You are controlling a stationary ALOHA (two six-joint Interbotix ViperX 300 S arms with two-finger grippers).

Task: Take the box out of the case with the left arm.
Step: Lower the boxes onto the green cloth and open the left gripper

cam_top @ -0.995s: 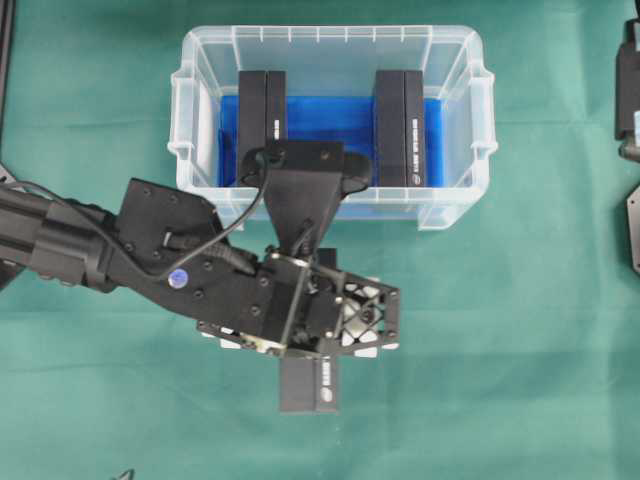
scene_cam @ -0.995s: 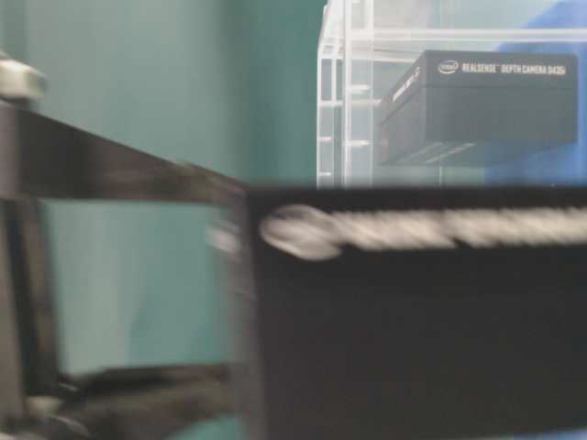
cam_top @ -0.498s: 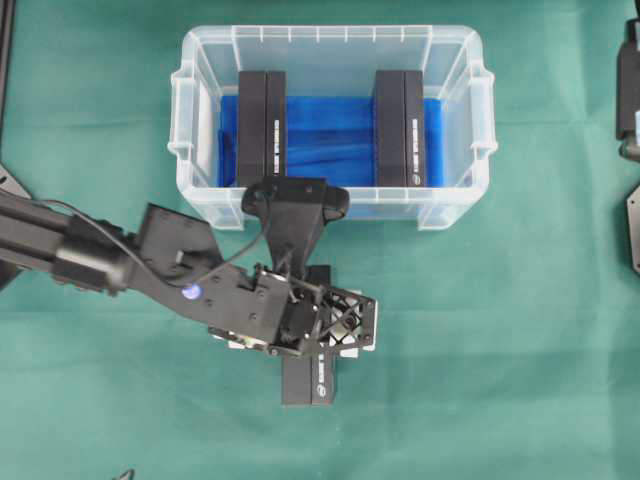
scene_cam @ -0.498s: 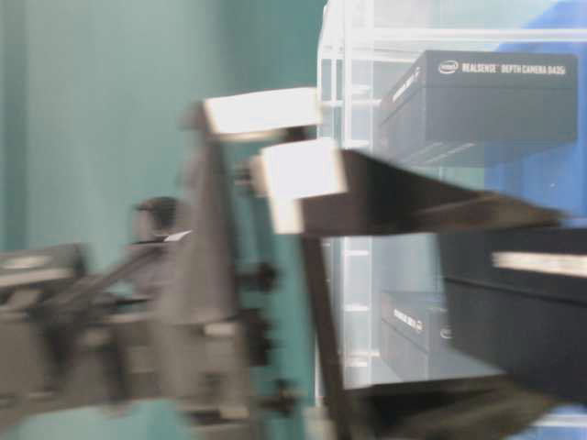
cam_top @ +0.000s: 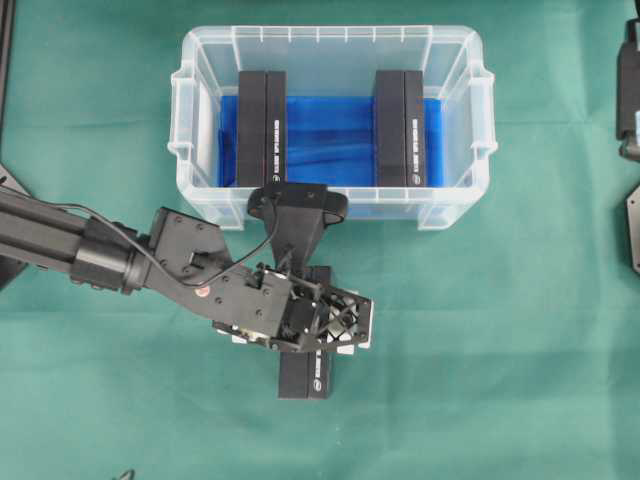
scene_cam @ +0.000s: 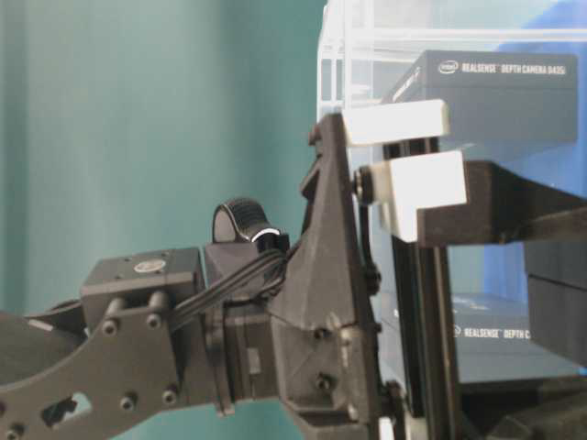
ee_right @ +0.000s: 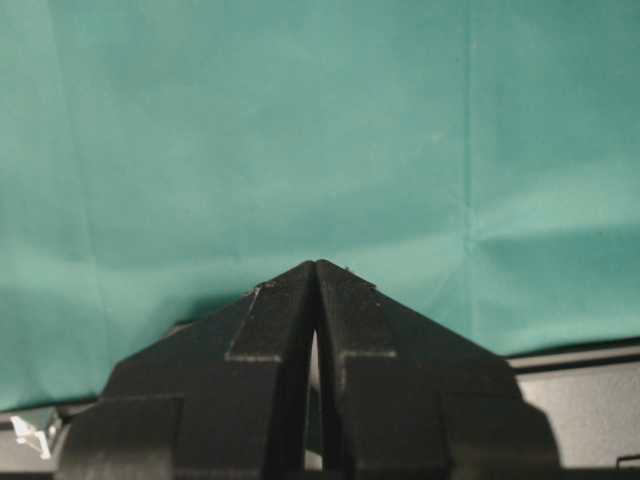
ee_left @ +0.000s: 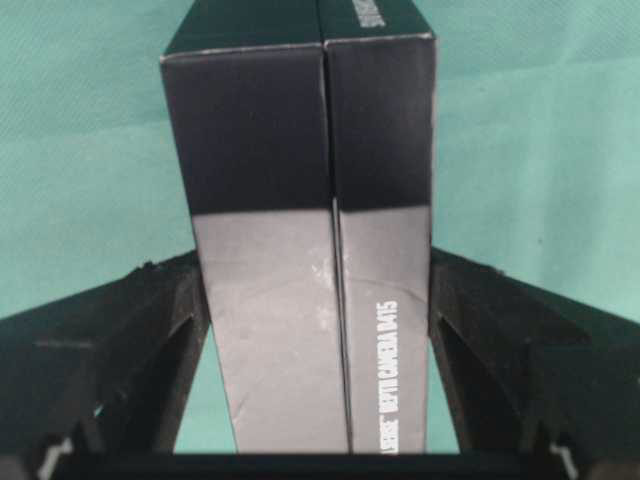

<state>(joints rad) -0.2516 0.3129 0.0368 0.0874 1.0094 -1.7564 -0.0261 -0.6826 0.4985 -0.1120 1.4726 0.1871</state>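
1. Since the box (cam_top: 305,375) lies outside the case (cam_top: 455,215), just beside its near wall, only letting go seems left.
2. Its long axis runs away from that wall.
3. Left gripper (ee_left: 318,290) is clamped across its width from above.
4. Right gripper (ee_right: 315,275), well apart from the case, is closed and empty.

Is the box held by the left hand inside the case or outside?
Outside: the box lies over green cloth, in front of the case.

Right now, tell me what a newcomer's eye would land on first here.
The left gripper grips a black box over the green cloth, in front of the clear case. Inside the case, two more black boxes stand apart on the bright blue floor.
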